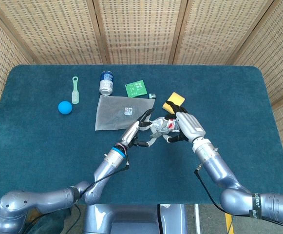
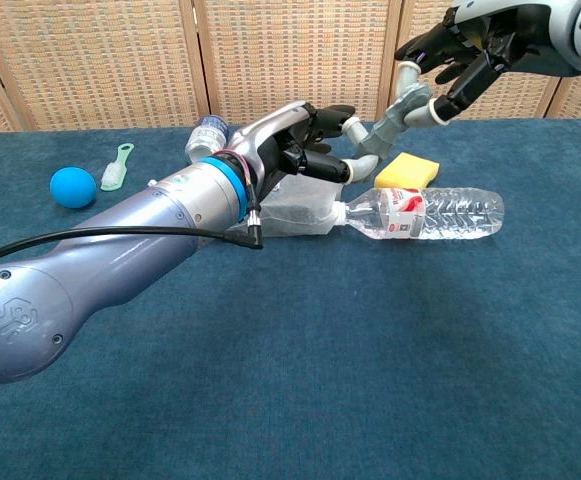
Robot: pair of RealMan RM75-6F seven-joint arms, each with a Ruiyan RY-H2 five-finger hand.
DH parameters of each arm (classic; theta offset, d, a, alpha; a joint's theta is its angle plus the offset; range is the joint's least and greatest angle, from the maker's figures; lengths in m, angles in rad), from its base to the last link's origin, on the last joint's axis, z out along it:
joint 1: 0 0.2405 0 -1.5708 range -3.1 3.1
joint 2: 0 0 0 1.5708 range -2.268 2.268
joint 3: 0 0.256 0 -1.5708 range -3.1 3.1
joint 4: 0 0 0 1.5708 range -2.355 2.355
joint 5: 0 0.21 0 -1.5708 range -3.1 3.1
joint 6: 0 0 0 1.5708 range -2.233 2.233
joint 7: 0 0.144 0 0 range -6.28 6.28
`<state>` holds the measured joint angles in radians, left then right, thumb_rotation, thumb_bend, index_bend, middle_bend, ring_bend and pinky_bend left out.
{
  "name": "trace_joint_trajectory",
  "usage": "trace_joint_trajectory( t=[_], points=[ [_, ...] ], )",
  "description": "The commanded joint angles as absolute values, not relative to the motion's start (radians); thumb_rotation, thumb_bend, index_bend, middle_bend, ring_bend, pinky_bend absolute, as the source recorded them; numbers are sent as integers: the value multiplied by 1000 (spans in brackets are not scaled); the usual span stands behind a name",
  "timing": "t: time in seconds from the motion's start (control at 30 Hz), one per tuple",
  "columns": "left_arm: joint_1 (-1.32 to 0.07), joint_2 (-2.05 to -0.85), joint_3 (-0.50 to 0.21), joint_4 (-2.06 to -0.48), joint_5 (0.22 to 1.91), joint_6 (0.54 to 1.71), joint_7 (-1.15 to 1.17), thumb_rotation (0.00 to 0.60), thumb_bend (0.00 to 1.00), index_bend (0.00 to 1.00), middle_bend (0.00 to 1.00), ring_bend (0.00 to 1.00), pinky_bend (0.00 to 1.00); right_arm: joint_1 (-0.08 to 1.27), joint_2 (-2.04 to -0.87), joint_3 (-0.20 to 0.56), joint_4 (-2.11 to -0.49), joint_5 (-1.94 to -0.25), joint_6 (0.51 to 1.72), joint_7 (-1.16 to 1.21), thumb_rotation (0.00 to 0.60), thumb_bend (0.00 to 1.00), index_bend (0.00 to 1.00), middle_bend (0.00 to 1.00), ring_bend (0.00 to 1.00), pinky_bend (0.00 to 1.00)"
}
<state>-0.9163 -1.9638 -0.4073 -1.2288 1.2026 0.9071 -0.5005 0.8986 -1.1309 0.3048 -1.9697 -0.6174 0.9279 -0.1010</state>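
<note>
Chest view: the clear water bottle (image 2: 425, 213) is seen lying on its side on the blue table (image 2: 390, 350), long axis running left to right, cap toward the left hand (image 2: 300, 140). That hand, fingers holding one end of a crumpled grey item, is nearest the cap. The right hand (image 2: 480, 40) is held above, gripping the grey item's other end.

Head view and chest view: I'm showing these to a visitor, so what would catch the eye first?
The two silver arms meeting mid-table, left hand and right hand raised over a clear water bottle lying on its side. Beside it sit a yellow sponge and a translucent bag; a blue ball lies far left.
</note>
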Motion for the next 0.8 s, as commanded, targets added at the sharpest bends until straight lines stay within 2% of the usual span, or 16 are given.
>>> trace_joint_trajectory(
  t=[0.03,0.27,0.5,0.63,0.8],
  points=[
    [-917,-1965,-408,-1228,1203,906,-501,600,451,785,0,0,0,900,-1131,304,-1970,-617,928,-104,600,456,579,0,0,0],
    [-919,-1967,-408,-1227,1202,903,-502,600,451,786,0,0,0,901,-1135,303,-1969,-618,926,-105,600,533,645,2,0,0],
    [-919,-1968,-410,-1223,1193,898,-499,600,451,786,0,0,0,893,-1132,311,-1976,-614,911,-75,600,683,750,14,0,0],
    [-917,-1969,-411,-1218,1185,893,-497,600,451,786,0,0,0,878,-1122,338,-1987,-588,882,-4,600,743,783,16,0,0],
    [-913,-1970,-410,-1209,1177,888,-496,600,451,786,0,0,0,855,-1104,377,-1991,-565,838,95,600,769,816,23,0,0]
  ],
)
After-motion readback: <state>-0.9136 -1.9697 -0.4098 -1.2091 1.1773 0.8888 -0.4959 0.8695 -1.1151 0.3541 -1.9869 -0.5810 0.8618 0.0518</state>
